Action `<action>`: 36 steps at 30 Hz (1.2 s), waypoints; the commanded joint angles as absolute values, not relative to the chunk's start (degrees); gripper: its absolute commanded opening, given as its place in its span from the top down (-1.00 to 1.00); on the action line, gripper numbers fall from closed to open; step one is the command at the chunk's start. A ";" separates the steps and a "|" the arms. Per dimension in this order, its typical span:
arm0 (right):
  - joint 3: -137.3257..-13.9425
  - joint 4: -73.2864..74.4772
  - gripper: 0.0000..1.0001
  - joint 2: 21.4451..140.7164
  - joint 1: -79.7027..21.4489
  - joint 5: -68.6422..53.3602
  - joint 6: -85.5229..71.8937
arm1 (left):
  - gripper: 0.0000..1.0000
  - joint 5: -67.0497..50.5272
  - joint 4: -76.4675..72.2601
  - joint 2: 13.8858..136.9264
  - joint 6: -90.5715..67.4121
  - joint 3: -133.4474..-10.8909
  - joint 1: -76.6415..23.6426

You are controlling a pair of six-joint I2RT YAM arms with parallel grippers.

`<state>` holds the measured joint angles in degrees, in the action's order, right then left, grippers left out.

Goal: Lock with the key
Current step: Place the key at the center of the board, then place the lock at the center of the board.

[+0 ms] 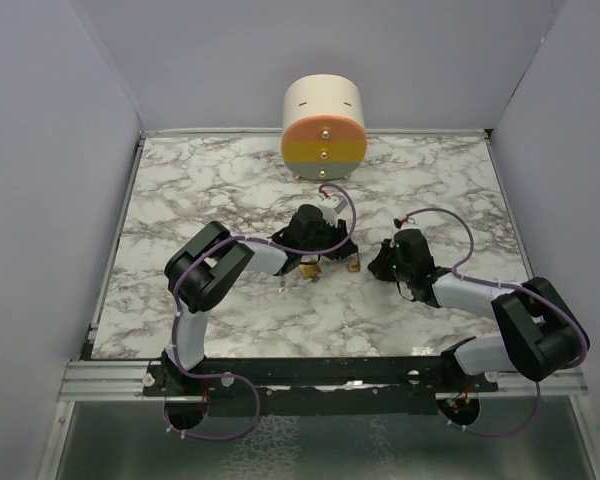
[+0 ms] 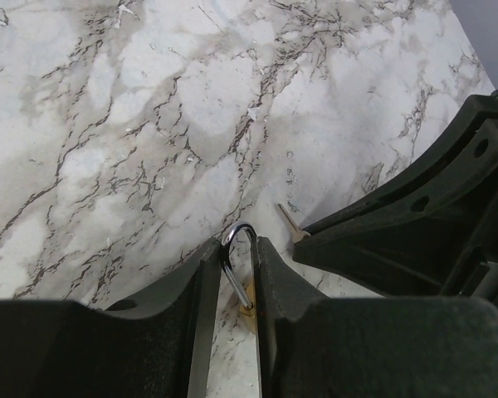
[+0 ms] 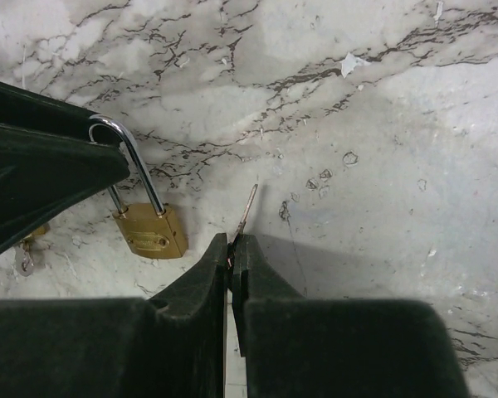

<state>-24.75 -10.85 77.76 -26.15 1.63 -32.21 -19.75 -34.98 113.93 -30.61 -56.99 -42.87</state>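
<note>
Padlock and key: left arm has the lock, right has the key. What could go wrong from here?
1. The left gripper holds the padlock only by its shackle, jaws slightly apart, so the body may swing or drop.
2. The right gripper pinches the key by its end; it could twist or slip on insertion.

Left pincer (image 2: 232, 286) slightly parted; right pincer (image 3: 231, 253) clamped shut, both low.

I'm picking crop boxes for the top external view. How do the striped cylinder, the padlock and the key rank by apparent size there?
1. Striped cylinder, by far the largest.
2. Padlock and key: both tiny brass specks partly hidden by the grippers, the padlock the larger.
</note>
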 commanded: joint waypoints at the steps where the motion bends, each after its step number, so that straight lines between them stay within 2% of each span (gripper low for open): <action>1: -24.12 -15.11 0.92 79.93 -25.93 0.26 -33.49 | 0.49 -16.88 -35.07 113.36 -30.51 -57.63 -43.06; 6: -24.35 -15.75 0.50 80.31 -25.89 -0.44 -33.25 | 0.49 -16.59 -34.98 112.99 -29.49 -57.73 -43.06; 10: -24.60 -15.02 0.40 78.72 -25.94 0.17 -32.61 | 0.49 -16.51 -34.91 112.70 -28.98 -58.23 -43.01; 17: -26.08 -12.45 0.36 74.75 -25.93 2.94 -30.07 | 0.46 -14.87 -32.72 111.97 -27.54 -59.41 -42.89; 22: -27.19 -10.64 0.36 71.14 -25.88 3.69 -29.04 | 0.34 -14.20 -28.96 112.41 -25.42 -62.37 -42.80; 26: -27.51 -10.79 0.36 67.42 -25.93 4.42 -26.35 | 0.32 -13.01 -27.24 112.38 -23.80 -63.39 -42.79; 27: -27.50 -10.86 0.24 66.44 -25.93 4.88 -25.67 | 0.32 -12.70 -27.12 112.14 -23.45 -63.39 -42.75; 28: -27.51 -10.96 -0.14 65.21 -25.91 5.61 -25.23 | 0.32 -12.26 -27.08 111.70 -23.18 -63.15 -42.80; 29: -27.44 -11.09 -0.36 64.07 -25.94 6.26 -25.10 | 0.32 -11.66 -27.01 111.19 -22.98 -62.91 -42.74; 30: -27.36 -11.38 -0.47 62.95 -25.92 6.53 -24.74 | 0.32 -10.97 -26.99 110.59 -22.78 -62.52 -42.75; 32: -27.04 -12.33 -0.59 60.67 -25.91 6.45 -24.10 | 0.31 -9.05 -26.94 108.91 -22.52 -61.47 -42.67; 36: -25.26 -15.83 -0.62 57.29 -25.93 6.05 -23.16 | 0.31 -6.77 -26.89 106.07 -22.92 -58.50 -41.70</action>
<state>-26.00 -11.11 60.53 -26.15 4.32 -25.23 -11.00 -27.18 111.00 -23.64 -60.82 -42.65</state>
